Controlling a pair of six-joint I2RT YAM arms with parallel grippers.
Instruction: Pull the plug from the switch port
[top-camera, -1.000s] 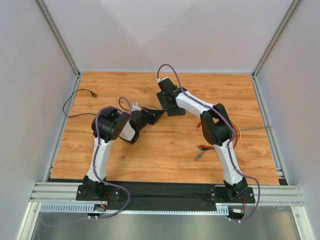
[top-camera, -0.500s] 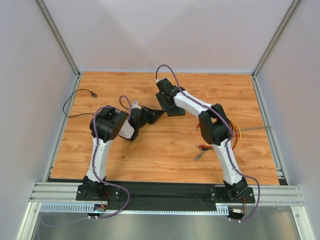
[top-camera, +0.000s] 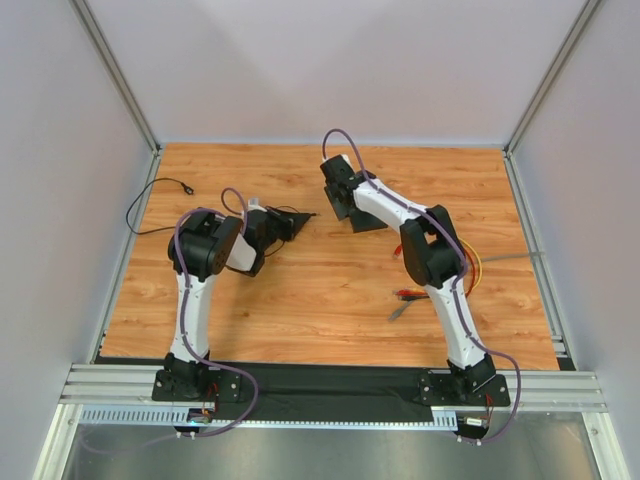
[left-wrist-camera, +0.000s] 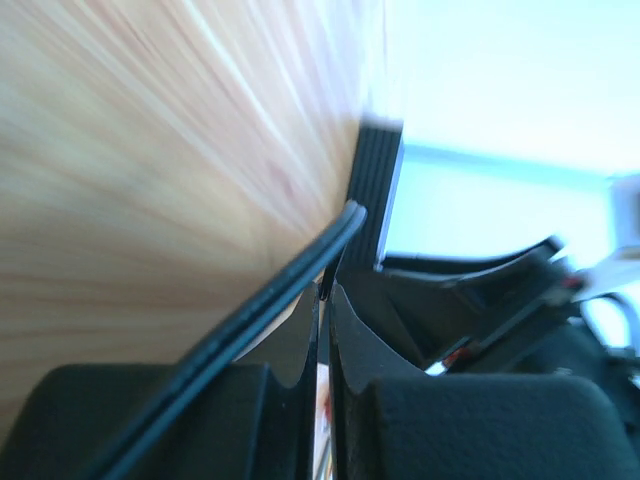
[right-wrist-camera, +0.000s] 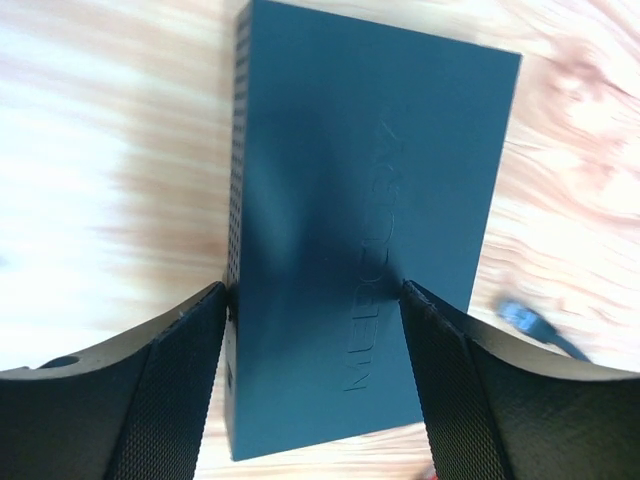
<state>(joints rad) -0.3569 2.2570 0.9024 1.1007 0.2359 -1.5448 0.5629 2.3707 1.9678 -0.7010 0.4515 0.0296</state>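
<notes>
The switch is a flat matte-black box lying on the wooden table; in the top view it sits at the back centre under my right wrist. My right gripper is shut on it, one finger on each long side, and shows in the top view. My left gripper is a short way left of the switch, not touching it. In the left wrist view its jaws are almost closed on a thin black cable. The plug itself is not clear to see.
A thin black cable loops over the table's left side. Red and grey cable ends and yellow wires lie on the right. A dark cable end lies beside the switch. Metal frame posts and walls bound the table.
My left gripper has drawn back to the left, from touching the switch to a gap away from it. The right gripper and switch shifted slightly back and right.
</notes>
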